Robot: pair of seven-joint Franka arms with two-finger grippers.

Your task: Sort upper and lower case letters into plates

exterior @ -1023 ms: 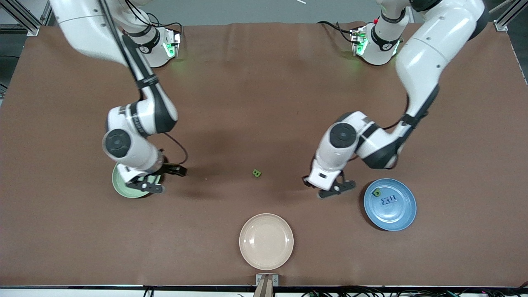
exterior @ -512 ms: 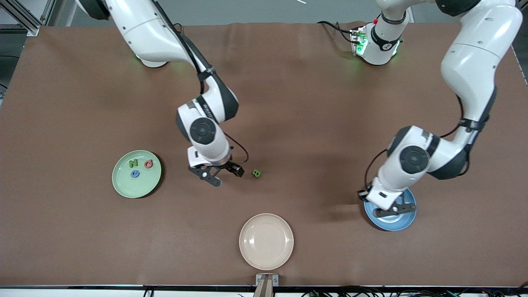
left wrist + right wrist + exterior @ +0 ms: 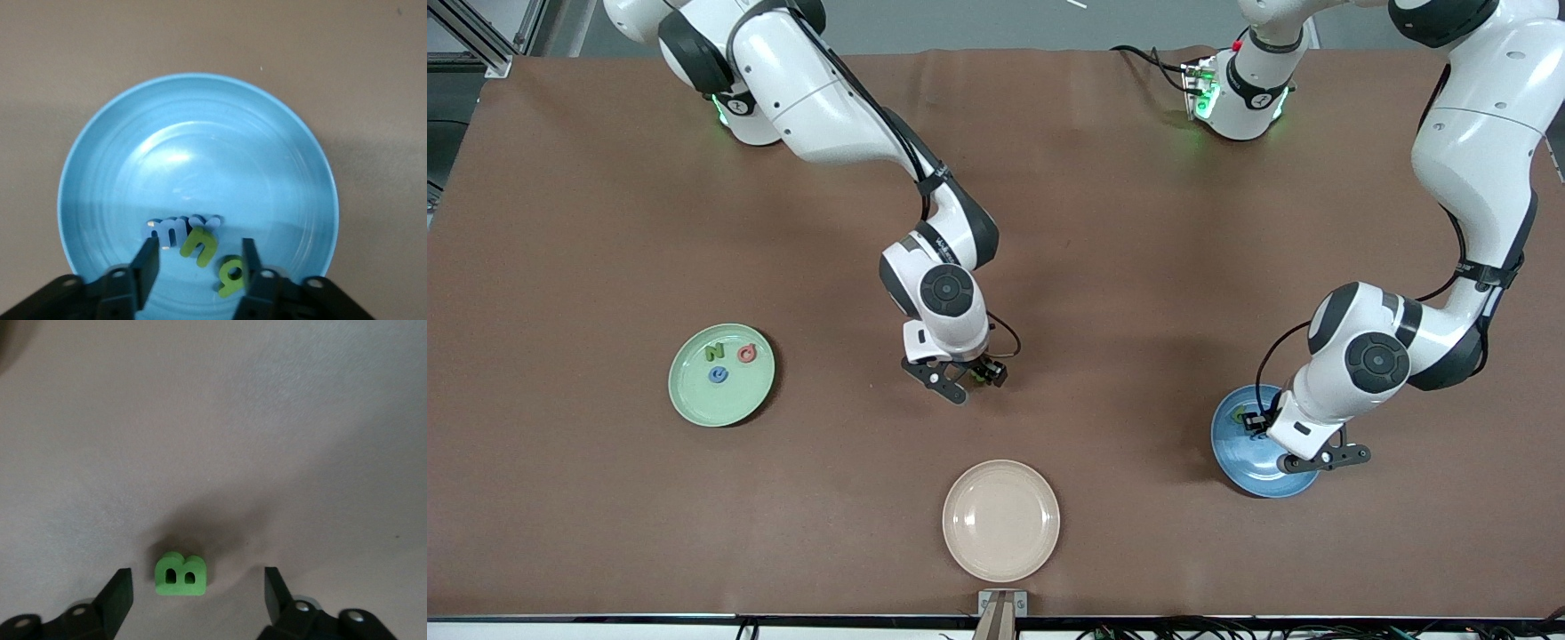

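I see the brown table (image 3: 1103, 267) spread under both arms, with three plates on it. The beige cream plate (image 3: 1001, 520) sits nearest that camera at mid-table, bare, with nothing on it or crowding it. The mint green plate (image 3: 721, 374) lies toward the right arm's end, carrying a green N (image 3: 715, 352), a red letter (image 3: 747, 354) and a blue letter (image 3: 717, 376), all well apart from either arm. The blue plate (image 3: 198, 193) lies toward the left arm's end, and the left arm's wrist covers much of it in the front view. In it I see a blue m (image 3: 167, 231), a green n (image 3: 199, 244) touching it, and a second green letter (image 3: 231, 275) just beside that. My left gripper (image 3: 199, 260) hangs over this plate, fingers (image 3: 147, 261) apart and holding nothing, the letters showing between them. My right gripper (image 3: 195, 592) is down at mid-table over the green B (image 3: 180, 575), its fingers (image 3: 119, 592) spread wide on either side and not touching it. The B lies on bare tabletop, between the green and blue plates, farther from the front camera than the cream plate.
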